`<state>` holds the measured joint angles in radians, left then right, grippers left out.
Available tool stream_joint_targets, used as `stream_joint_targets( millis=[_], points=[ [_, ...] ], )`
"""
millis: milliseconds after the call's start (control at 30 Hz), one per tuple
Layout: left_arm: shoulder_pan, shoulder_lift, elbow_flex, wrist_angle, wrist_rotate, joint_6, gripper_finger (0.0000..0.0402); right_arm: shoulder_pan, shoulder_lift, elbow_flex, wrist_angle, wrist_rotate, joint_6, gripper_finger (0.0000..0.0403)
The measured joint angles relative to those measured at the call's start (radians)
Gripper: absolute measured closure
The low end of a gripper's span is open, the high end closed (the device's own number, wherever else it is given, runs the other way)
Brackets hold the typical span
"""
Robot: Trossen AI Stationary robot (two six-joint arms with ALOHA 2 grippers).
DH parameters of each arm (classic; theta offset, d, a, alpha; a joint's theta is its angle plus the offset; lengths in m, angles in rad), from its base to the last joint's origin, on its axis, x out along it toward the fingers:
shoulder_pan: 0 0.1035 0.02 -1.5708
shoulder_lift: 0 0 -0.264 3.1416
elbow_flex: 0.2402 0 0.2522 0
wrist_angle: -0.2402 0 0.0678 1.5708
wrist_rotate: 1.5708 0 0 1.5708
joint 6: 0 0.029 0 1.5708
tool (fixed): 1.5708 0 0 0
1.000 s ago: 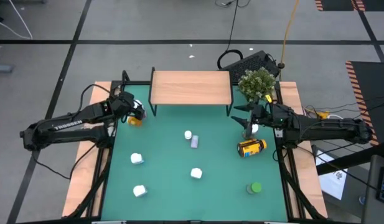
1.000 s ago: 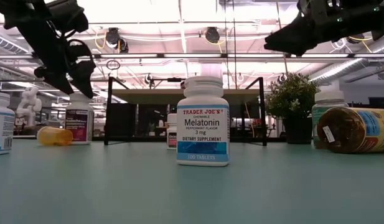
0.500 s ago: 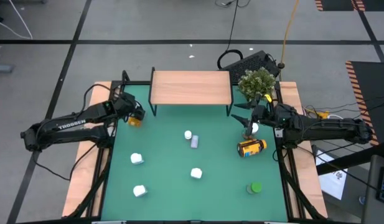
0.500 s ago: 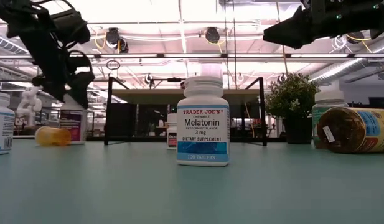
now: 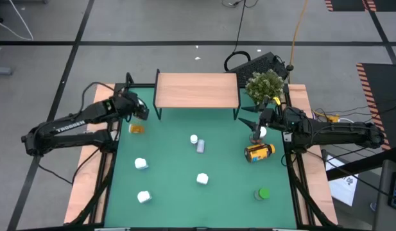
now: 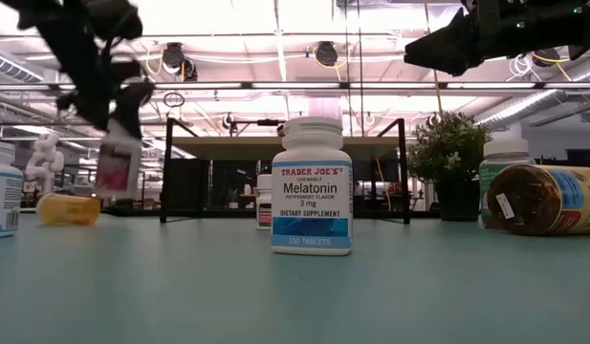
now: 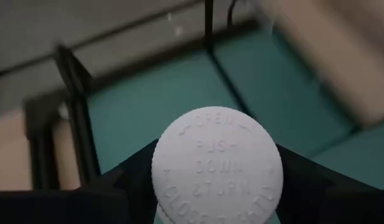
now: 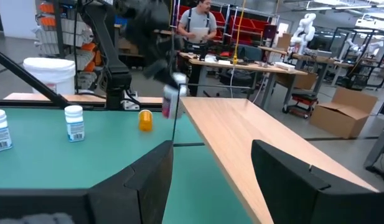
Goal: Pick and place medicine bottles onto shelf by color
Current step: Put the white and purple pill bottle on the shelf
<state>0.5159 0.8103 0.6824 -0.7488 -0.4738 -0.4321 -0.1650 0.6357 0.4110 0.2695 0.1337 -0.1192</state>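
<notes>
My left gripper [image 5: 138, 112] is shut on a white medicine bottle with a purple label [image 6: 118, 164], above the table's far left part, left of the shelf [image 5: 198, 90]. An orange bottle [image 5: 137, 128] lies on its side just below it. My right gripper [image 5: 258, 122] hovers open at the far right, with nothing between its fingers. An amber bottle with a yellow lid [image 5: 258, 153] lies on its side near it. A green bottle [image 5: 263, 194] and several white bottles, among them the Melatonin one [image 6: 316, 186], stand on the green table top. My left gripper pinches the white bottle at its top end, one dark finger [image 7: 132, 180] on each side just under the white cap [image 7: 216, 165]. The fingers slant down from above. The bottle hangs below them, slightly tilted, clear of the table.
A potted plant [image 5: 265, 85] stands at the far right corner beside the shelf, with a white-capped bottle [image 5: 262, 133] under my right gripper. Black frame posts [image 5: 129, 80] rise at the table's far corners. People and benches show in the room beyond.
My left gripper has shut on the white bottle with the purple label and risen. The bottle, which stood on the table beside the orange one, now hangs lifted clear and slightly tilted.
</notes>
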Motion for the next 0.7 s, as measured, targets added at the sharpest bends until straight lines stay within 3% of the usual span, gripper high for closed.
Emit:
stream_joint_targets(
  millis=[267, 567, 700],
  points=[
    [0.008, 0.078, 0.336, -0.011, -0.014, 0.18, 0.0162, 0.0, 0.0, 0.0, -0.005, 0.0, 0.002, 0.019],
    [0.079, 0.388, 0.729, -0.009, -0.013, 0.378, 0.0162, 0.0, 0.0, 0.0, -0.005, 0.001, -0.008, 0.019],
    [0.126, 0.534, 0.847, -0.009, 0.044, 0.414, 0.0161, 0.0, 0.0, 0.0, -0.005, 0.001, -0.023, 0.019]
  ],
)
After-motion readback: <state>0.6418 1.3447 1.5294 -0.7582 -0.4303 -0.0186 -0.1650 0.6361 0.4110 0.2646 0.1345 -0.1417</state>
